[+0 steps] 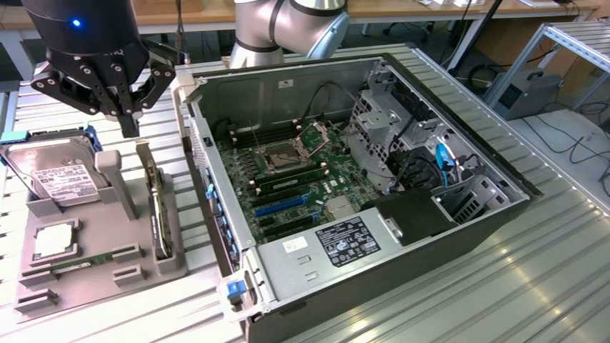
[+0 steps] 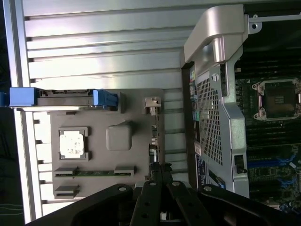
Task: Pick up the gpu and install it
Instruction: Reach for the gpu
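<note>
- The pincer (image 1: 128, 127) is fully closed, its fingers pressed tip to tip and pointing down, and it has hold of nothing.
- The gpu (image 1: 159, 214) stands on its long edge in a slot of the grey fixture tray (image 1: 96, 257). It sits on the side of the tray nearest the open computer case (image 1: 381, 271).
- In the wrist view the pincer (image 2: 158, 165) lines up with one end of the gpu (image 2: 154, 134), which shows edge-on as a thin strip along the tray (image 2: 131, 117) margin.
- In the exterior view the pincer hangs above the far end of the tray, near the gpu's upper end. The tips do not touch the card.
- The same tray carries a hard drive (image 1: 57, 179) upright in blue rails, a square processor chip (image 1: 53, 239) and a narrow memory stick (image 1: 76, 263).
- The case lies on its side on the ribbed metal desk (image 1: 533, 286) with its motherboard (image 1: 286, 186) exposed, just beside the tray.
</note>
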`<state>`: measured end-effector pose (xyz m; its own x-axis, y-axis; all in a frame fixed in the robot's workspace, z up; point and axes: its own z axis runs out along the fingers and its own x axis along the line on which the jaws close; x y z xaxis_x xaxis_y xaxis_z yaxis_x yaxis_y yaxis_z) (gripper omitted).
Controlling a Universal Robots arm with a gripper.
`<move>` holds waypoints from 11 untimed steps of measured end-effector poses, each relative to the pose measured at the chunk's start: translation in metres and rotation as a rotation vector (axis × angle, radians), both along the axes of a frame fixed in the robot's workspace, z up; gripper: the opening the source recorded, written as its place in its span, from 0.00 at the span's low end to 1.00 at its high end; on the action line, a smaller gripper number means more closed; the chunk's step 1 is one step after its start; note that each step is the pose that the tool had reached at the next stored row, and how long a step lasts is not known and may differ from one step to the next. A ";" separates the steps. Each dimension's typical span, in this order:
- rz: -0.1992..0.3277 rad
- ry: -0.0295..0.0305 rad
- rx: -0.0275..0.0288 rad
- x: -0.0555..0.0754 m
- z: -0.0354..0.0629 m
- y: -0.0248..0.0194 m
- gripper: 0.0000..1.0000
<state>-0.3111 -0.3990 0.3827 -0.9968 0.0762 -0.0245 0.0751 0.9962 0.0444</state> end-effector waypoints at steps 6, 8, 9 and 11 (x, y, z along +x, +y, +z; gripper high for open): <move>0.000 0.0000 0.0000 -0.001 -0.0002 0.0000 0.11; 0.000 0.0000 0.0000 -0.002 -0.0002 0.0000 0.11; 0.000 0.0001 0.0000 -0.002 -0.0002 0.0000 0.11; 0.000 0.0000 0.0000 -0.002 -0.0003 0.0000 0.11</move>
<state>-0.3135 -0.3989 0.3825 -0.9968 0.0762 -0.0245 0.0751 0.9962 0.0443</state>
